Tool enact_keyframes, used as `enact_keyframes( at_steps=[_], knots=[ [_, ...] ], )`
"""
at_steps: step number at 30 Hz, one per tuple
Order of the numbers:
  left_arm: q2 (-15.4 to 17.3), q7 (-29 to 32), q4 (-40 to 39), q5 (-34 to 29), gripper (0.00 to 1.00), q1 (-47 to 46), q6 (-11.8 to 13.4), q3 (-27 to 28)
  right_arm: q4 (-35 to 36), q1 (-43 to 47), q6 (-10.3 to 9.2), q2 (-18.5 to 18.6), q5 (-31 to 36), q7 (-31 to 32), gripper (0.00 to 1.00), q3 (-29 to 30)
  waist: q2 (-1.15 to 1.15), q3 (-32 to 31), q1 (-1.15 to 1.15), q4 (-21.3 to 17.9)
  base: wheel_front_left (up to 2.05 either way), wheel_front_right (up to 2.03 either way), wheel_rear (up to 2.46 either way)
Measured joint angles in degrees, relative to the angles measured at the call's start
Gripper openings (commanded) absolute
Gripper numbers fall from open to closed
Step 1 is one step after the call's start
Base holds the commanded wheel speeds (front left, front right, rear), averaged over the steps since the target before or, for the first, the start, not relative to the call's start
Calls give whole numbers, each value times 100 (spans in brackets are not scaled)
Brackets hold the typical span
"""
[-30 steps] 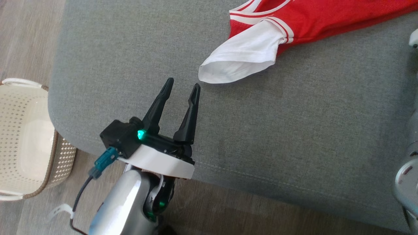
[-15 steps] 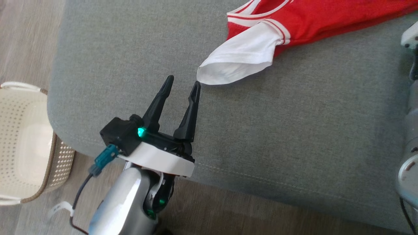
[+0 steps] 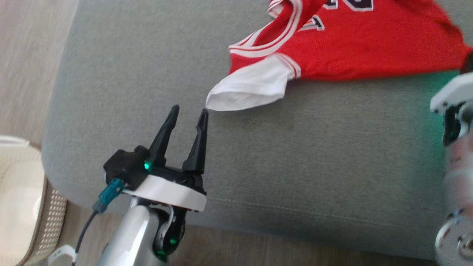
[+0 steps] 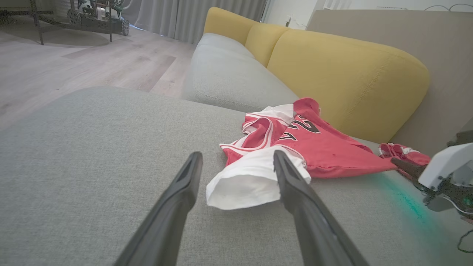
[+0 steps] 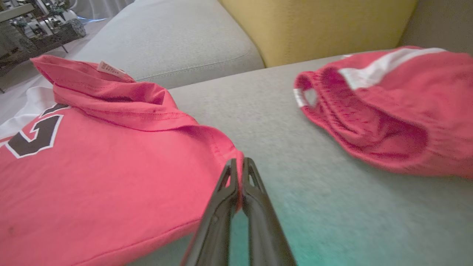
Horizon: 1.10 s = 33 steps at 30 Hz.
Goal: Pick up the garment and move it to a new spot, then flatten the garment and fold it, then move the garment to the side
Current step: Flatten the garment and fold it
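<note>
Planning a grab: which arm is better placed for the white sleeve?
Left. The open left gripper points at the white fabric sleeve, just short of it; the right gripper is shut on the red jersey's edge.

Bare grey cushion open at 3 o'clock of left gripper, white sleeve just off its tips at 1 o'clock, basket at 8 o'clock, yellow backrest walling the far side

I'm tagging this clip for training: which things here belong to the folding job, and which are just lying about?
In the job: red jersey, its corner pinched in the shut right gripper; open left gripper near its white sleeve; grey sofa seat.
Lying about: second red garment, pale basket, yellow back cushions.
</note>
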<state>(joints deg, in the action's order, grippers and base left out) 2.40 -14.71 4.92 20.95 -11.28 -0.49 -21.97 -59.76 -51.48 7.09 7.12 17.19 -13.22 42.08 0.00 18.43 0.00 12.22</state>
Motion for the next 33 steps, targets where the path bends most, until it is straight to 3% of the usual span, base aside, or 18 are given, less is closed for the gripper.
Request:
enact_keyframes(
  at_steps=[14, 24, 33],
  knots=[
    [3, 0, 197, -220, 100, 133, -59, 268, 1367, 1737, 1, -348, -704, 411, 0, -564, 0, -358, 0, -721, 0, 0, 0],
    [0, 1, 1699, -179, 100, -164, -311, -244, 2476, 2238, 0, -415, -1798, 876, 0, -1807, 0, -151, 0, -1029, 0, 0, 0],
    [1, 2, 2548, -151, 100, -490, -213, -392, 3119, 2581, 0, -415, -2080, 1174, 0, -2019, 0, -119, 0, -999, 0, 0, 0]
  ],
)
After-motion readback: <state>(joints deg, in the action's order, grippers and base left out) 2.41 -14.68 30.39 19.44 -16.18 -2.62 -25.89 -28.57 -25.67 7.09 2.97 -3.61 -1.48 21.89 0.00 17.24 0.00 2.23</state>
